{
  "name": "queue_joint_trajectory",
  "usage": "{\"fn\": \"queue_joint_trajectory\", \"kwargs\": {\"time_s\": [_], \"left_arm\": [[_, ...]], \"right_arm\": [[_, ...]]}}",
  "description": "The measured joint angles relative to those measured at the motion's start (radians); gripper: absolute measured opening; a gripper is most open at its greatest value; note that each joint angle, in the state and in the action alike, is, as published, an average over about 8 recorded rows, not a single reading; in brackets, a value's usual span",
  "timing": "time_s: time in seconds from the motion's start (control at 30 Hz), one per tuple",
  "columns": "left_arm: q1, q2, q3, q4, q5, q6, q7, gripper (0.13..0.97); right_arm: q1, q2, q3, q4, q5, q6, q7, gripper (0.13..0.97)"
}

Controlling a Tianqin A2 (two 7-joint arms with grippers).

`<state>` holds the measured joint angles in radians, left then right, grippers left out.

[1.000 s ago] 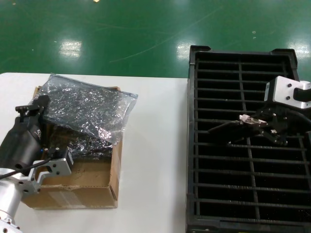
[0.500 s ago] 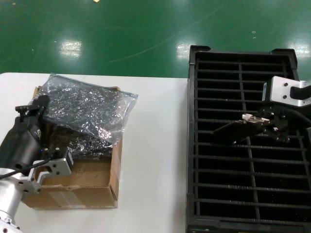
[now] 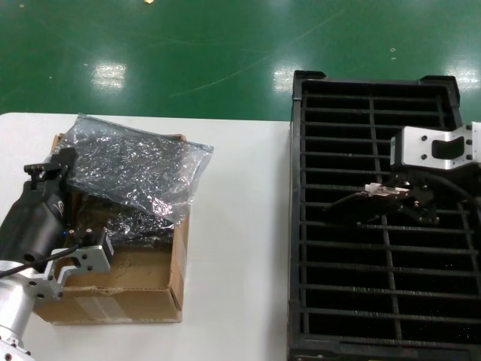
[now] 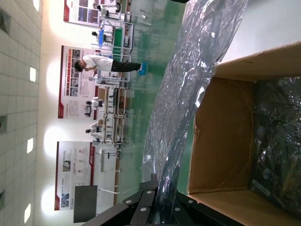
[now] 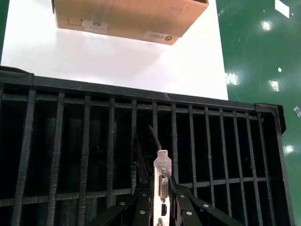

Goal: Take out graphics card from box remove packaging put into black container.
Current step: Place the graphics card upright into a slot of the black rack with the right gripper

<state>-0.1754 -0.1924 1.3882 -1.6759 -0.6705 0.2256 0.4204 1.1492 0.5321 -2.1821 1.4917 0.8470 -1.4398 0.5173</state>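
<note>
Two arms are in view, one at each side of the head view. The right gripper (image 3: 387, 192) hangs over the black crate (image 3: 301, 226), above its right column of slots near the central divider, and is clamped on the card (image 3: 353, 204). The card is dark and slim, sticking out from the fingers toward the table side, tilted slightly down at its far end. In the right wrist view the card (image 5: 162, 188) shows edge-on with its silver bracket and connector ports facing the camera, pinched between the gripper (image 5: 162, 214) fingers, above the ribbed slots of the crate (image 5: 70, 84). Whether the card's lower edge touches a rib I cannot tell.

The left gripper (image 3: 49, 173) sits at the far left corner of the cardboard box (image 3: 135, 289), which rests on the white table (image 3: 240, 226). It is closed on a corner of the grey bag (image 3: 135, 169), which is spread crinkled across the top of the box and hangs a little past its right wall. In the left wrist view the bag (image 4: 193, 94) runs up from between the gripper (image 4: 160, 207) fingers, beside the box (image 4: 225, 141) wall, with more crinkled dark plastic lying inside the box.
</note>
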Motion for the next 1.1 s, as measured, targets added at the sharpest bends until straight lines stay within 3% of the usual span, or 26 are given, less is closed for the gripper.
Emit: {"fn": "queue_joint_trajectory", "kwargs": {"time_s": [0.63, 0.93, 1.1], "left_arm": [[0.0, 0.0, 0.0, 0.0, 0.0, 0.0, 0.001, 0.139], [0.0, 0.0, 0.0, 0.0, -0.001, 0.0, 0.001, 0.139], [0.0, 0.0, 0.0, 0.0, -0.001, 0.0, 0.001, 0.139]], "right_arm": [[0.034, -0.077, -0.034, -0.07, -0.024, 0.014, -0.034, 0.222], [0.016, -0.066, -0.007, -0.051, -0.006, 0.046, -0.045, 0.322], [-0.038, -0.019, 0.056, 0.016, 0.039, 0.097, -0.045, 0.426]]}}
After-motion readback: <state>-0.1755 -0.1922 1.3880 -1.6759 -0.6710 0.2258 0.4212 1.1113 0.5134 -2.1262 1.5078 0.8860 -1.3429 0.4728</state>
